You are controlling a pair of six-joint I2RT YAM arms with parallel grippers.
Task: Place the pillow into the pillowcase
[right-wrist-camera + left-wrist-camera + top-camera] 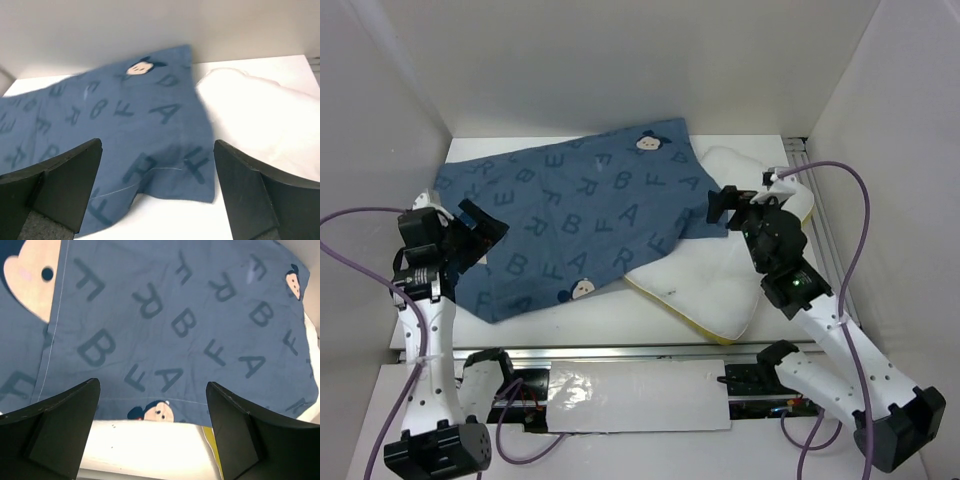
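Dusty-blue creased fabric pillowcase (570, 210), printed F, A, R, B and mouse faces, sprawls centre frame; its right edge overlaps the plump white pillow (710, 280) with yellow seam, lower right; my left claw (152, 385) and right claw (157, 145) gape wide, empty.

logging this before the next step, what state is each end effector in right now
left end effector: open, holding nothing
right end effector: open, holding nothing
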